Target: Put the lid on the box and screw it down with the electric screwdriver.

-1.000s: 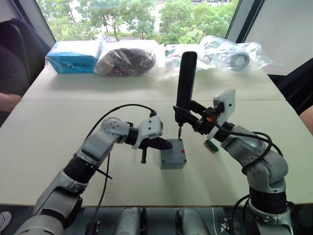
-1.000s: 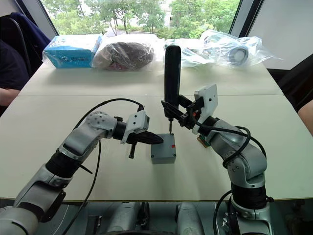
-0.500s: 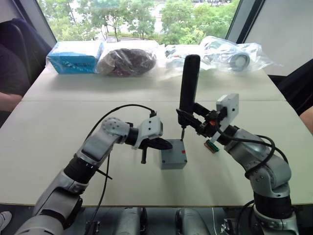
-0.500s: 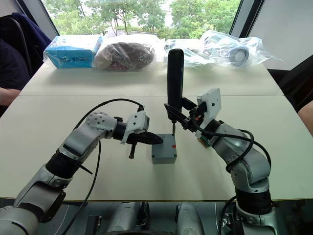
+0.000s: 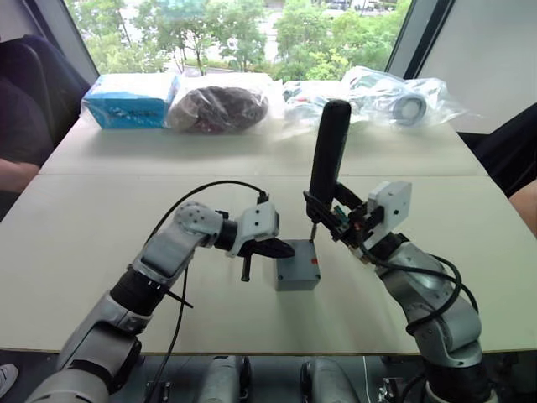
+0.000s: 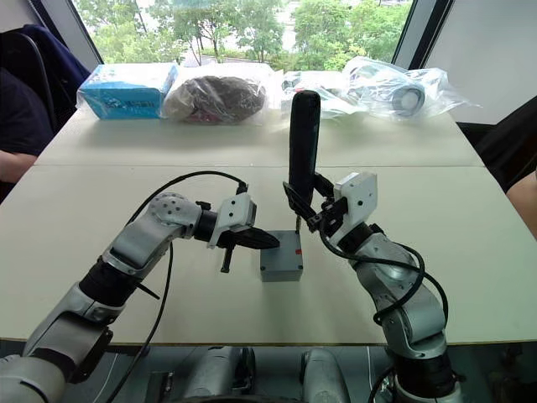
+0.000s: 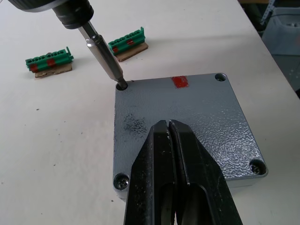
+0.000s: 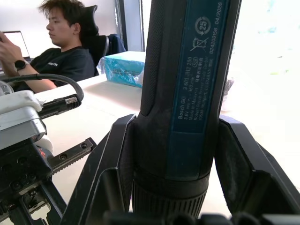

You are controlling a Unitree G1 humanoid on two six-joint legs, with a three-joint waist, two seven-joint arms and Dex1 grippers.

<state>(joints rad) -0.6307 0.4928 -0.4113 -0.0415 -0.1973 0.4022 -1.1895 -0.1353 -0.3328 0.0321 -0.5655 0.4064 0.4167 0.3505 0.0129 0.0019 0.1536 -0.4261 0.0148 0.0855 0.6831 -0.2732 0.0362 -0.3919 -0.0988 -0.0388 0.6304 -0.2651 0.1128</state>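
Observation:
The grey lid (image 7: 206, 117) lies on the box (image 5: 295, 277), with screws showing in two of its corners and a red mark near its right edge. My left gripper (image 7: 168, 125) is shut, its tips pressing down on the middle of the lid. My right gripper (image 5: 325, 214) is shut on the electric screwdriver (image 5: 327, 155), a dark pen-shaped tool held nearly upright. Its metal bit (image 7: 105, 58) stands in a corner hole of the lid.
Two green connector strips (image 7: 48, 60) (image 7: 127, 43) lie on the table to the right of the box. A blue packet (image 5: 130, 99) and several plastic bags (image 5: 220, 103) line the far edge. A seated person (image 8: 61, 51) is at the table's left side.
The screwdriver has leaned a little to the right and my right wrist has sunk lower and nearer. The bit stays at the lid's corner. My left gripper has not moved.

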